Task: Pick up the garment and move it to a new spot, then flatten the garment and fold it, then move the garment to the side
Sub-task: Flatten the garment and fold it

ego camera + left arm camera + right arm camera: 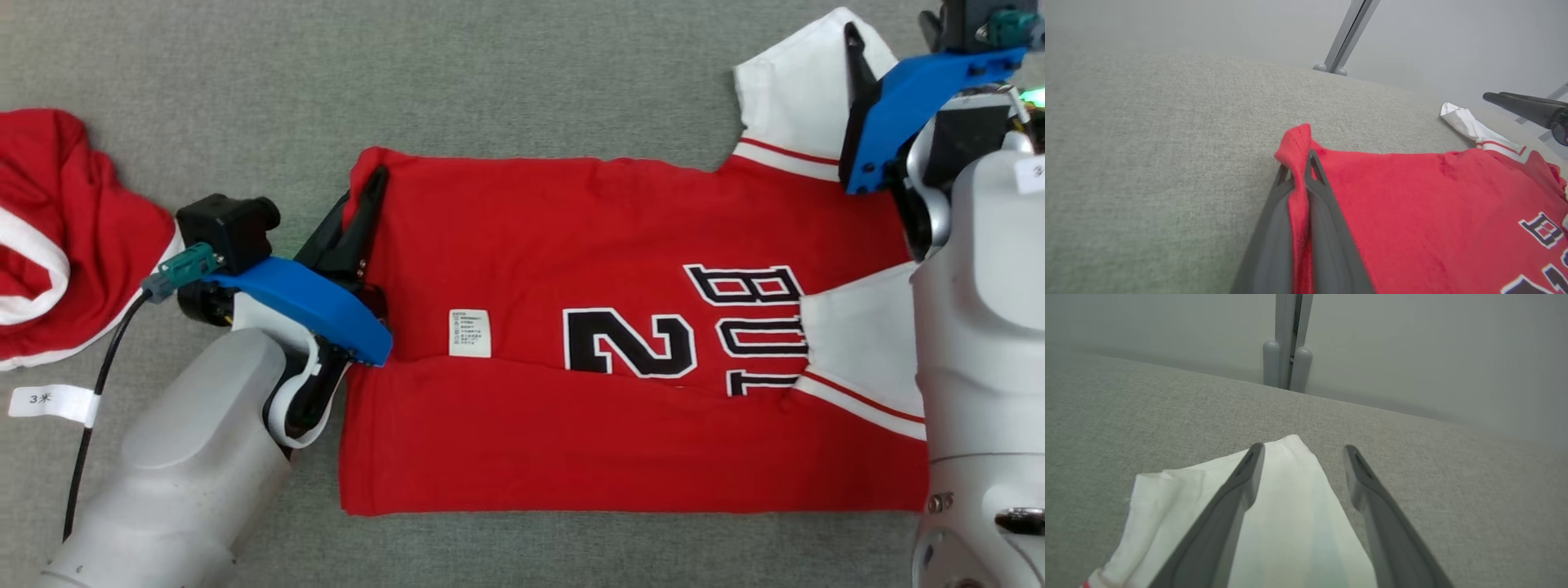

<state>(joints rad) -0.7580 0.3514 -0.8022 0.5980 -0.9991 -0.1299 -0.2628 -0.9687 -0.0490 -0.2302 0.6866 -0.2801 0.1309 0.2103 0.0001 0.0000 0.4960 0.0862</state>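
hidden: garment [620,343] 3 o'clock edge behind right arm [980,327] | left gripper [371,184] pinching its 10 o'clock corner | right gripper [1303,451] spread over white sleeve [804,73] | other red cloth [57,237] 9 o'clock, cut off

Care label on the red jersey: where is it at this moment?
In the head view the white care label lies on the red jersey, left of centre, between the left gripper at the jersey's left edge and the printed number 2.
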